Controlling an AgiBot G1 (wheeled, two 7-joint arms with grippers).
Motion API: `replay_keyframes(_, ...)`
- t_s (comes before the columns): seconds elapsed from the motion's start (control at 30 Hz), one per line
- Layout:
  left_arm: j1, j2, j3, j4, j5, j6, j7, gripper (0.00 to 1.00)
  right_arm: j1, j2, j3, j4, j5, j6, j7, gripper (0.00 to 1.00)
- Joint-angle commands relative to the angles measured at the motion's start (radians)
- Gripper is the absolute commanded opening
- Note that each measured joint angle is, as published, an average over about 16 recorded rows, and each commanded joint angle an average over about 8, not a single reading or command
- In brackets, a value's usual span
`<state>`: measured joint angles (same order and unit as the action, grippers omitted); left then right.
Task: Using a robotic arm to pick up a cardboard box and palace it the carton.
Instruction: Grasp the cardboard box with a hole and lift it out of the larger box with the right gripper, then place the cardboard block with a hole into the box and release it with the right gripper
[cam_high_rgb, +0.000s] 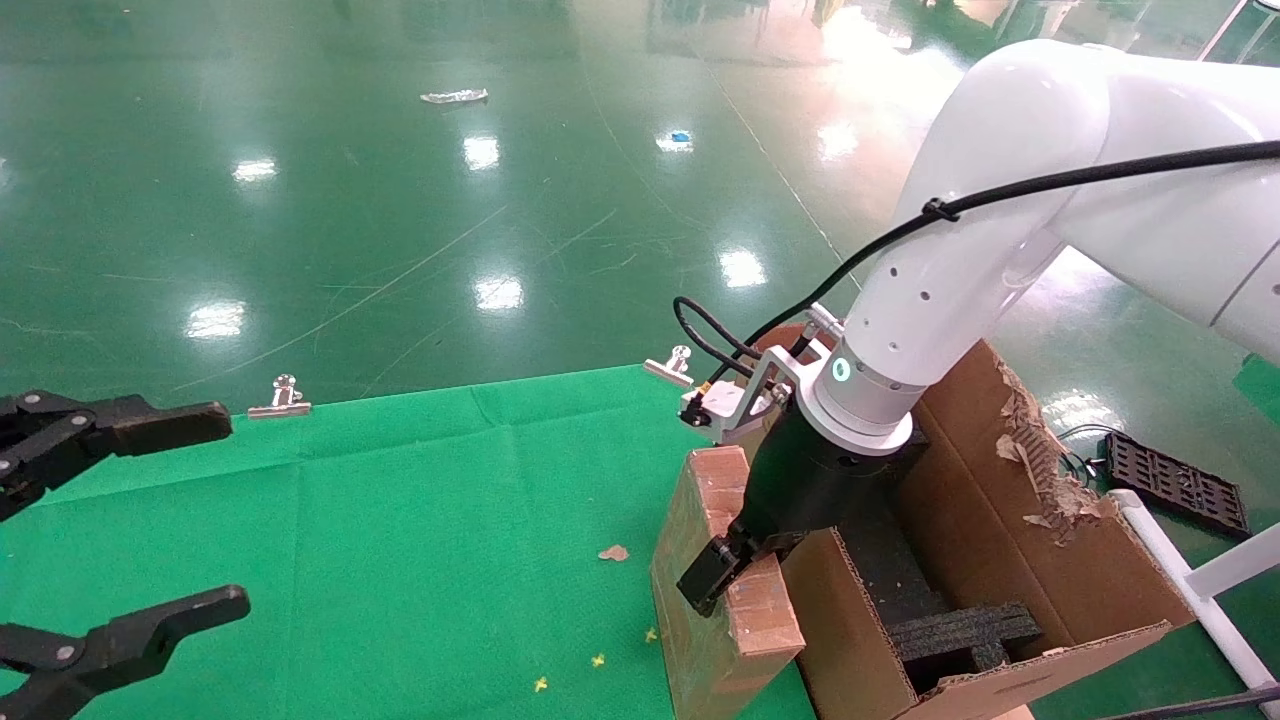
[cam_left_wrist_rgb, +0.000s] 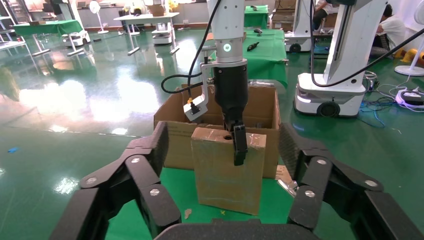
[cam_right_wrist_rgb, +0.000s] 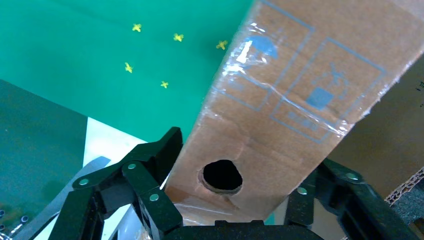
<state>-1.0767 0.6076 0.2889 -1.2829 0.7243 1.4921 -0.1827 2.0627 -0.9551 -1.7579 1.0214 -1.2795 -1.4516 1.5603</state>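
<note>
Between my right gripper's (cam_high_rgb: 735, 570) fingers (cam_right_wrist_rgb: 150, 165) I see the cardboard box (cam_high_rgb: 715, 590) not yet clamped at its taped top edge, upright on the green cloth (cam_high_rgb: 400, 540), touching the carton's (cam_high_rgb: 1010, 560) near wall. Black foam (cam_high_rgb: 960, 630) lies inside the carton. On the left my other gripper (cam_high_rgb: 120, 520) hangs spread wide, holding nothing.

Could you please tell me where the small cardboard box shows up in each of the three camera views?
Head view: the cardboard box stands low, right of centre, beside the carton, between the right gripper's open fingers.
Left wrist view: box centred, in front of the carton.
Right wrist view: box fills the upper right, between the fingers.
Shared landmark: the box's round hole.
</note>
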Motion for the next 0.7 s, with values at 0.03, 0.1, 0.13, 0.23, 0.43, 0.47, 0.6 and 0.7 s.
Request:
replay_keyframes(0.03,0.000,0.000,0.000,0.000,0.000,0.000,0.000,0.00,-0.002,0.005,0.000,0.002,-0.001,0.003,0.000,0.00)
replay_keyframes(0.1,0.000,0.000,0.000,0.000,0.000,0.000,0.000,0.00,0.000,0.015,0.002,0.010,-0.002,0.011,-0.007,0.00)
replay_keyframes(0.13,0.000,0.000,0.000,0.000,0.000,0.000,0.000,0.00,0.003,0.021,0.004,0.015,-0.003,0.014,-0.011,0.00)
replay_keyframes(0.23,0.000,0.000,0.001,0.000,0.000,0.000,0.000,0.00,0.016,0.044,0.015,0.033,-0.003,0.028,-0.031,0.00)
replay_keyframes(0.43,0.000,0.000,0.001,0.000,-0.001,0.000,0.000,0.00,0.082,0.141,0.081,0.085,0.023,0.083,-0.152,0.00)
replay_keyframes(0.47,0.000,0.000,0.001,0.000,-0.001,0.000,0.000,0.00,0.099,0.165,0.097,0.093,0.029,0.095,-0.183,0.00)
replay_keyframes(0.6,0.000,-0.001,0.001,0.000,-0.001,-0.001,0.001,0.00,0.179,0.257,0.163,0.106,0.042,0.137,-0.301,0.00)
replay_keyframes(0.7,0.000,-0.001,0.001,0.000,-0.001,-0.001,0.001,0.00,0.237,0.312,0.199,0.094,0.038,0.150,-0.365,0.00)
